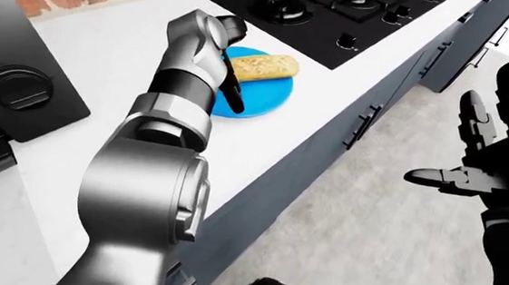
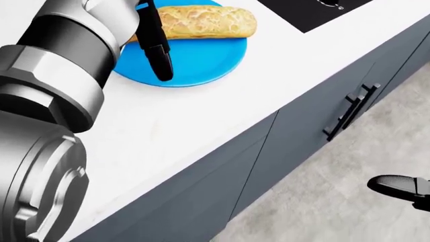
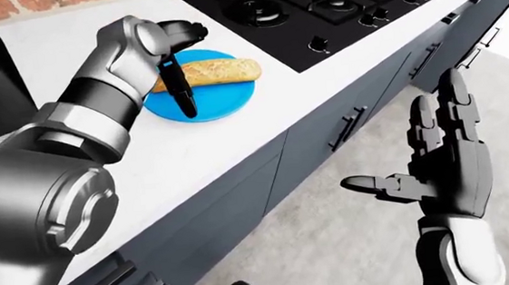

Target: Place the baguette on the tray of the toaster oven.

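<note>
We are at the beginning of the task, as we judge it. The baguette lies on the blue plate, which rests on the white worktop just to the left of the black stove in the right-eye view. Nothing has lifted it, and the toaster oven, a dark box with a round knob, stands on the worktop well apart from the plate, toward the left edge of the left-eye view.

Our left hand is at the plate, at the end of the baguette farther from the stove. One black finger points down over the plate beside the bread; the fingers do not look closed round the loaf (the wrist covers most of them), so we cannot tell if the hand is spread or gripping. Our right hand hangs over the floor, far from the plate, with its fingers spread apart and nothing in it.

What is left: to grip the baguette, carry it to the oven, and put it on the tray.

Hidden: the tray and the oven door are not visible. The head view cuts off the stove and the top of the plate.
</note>
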Motion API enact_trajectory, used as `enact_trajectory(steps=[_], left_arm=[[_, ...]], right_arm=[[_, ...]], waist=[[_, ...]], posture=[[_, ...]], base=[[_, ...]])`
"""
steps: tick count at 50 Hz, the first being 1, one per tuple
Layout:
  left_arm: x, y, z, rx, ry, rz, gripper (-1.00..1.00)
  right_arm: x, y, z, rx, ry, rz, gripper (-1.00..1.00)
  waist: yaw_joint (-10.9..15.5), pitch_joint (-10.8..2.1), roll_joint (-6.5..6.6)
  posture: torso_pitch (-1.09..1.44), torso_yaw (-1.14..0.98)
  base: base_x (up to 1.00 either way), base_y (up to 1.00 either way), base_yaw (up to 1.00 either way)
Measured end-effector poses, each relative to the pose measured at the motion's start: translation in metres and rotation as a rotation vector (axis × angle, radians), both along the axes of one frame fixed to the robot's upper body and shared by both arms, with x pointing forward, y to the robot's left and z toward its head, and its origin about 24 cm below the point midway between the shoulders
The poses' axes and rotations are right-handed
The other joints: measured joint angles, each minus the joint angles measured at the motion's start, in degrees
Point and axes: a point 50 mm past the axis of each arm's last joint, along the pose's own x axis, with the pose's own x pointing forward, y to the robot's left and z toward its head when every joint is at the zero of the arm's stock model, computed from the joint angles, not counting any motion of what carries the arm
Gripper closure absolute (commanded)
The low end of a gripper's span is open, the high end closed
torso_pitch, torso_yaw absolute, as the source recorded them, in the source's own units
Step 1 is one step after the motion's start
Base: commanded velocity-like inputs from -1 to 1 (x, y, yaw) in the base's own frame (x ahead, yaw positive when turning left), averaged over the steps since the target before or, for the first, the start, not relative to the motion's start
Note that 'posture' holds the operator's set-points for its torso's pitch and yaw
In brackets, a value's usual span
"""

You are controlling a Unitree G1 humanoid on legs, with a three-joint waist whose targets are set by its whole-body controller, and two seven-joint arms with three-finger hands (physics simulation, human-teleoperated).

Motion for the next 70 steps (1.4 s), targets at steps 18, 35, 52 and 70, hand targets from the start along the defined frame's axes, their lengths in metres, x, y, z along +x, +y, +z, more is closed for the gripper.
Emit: enact_trajectory(steps=[18, 35, 52, 70], left_arm=[[-0.0008, -0.0012, 0.0032, -0.015, 0.003, -0.011, -0.99], [-0.0009, -0.0025, 0.0018, -0.014, 0.01, -0.019, -0.35], [-0.0013, -0.0048, 0.0057, -0.002, -0.019, -0.027, -0.23], [-0.0006, -0.0078, 0.0044, 0.054, -0.066, -0.037, 0.03]], right_arm=[[0.0022, 0.0014, -0.0024, -0.002, 0.006, 0.004, -1.0], [0.0008, 0.0005, -0.004, -0.003, 0.007, 0.001, -1.0], [0.0005, 0.0001, -0.004, -0.004, 0.004, 0.0, -1.0], [0.0013, 0.0021, -0.0043, -0.003, 0.005, 0.005, -1.0]], waist=[[0.07, 0.46, 0.16], [0.1, 0.4, 0.0], [0.18, -0.07, 0.0], [-0.19, -0.48, 0.19]], posture=[[0.27, -0.8], [0.27, -0.8], [0.27, -0.8], [0.27, -0.8]], base=[[0.0, 0.0, 0.0], [0.0, 0.0, 0.0], [0.0, 0.0, 0.0], [0.0, 0.0, 0.0]])
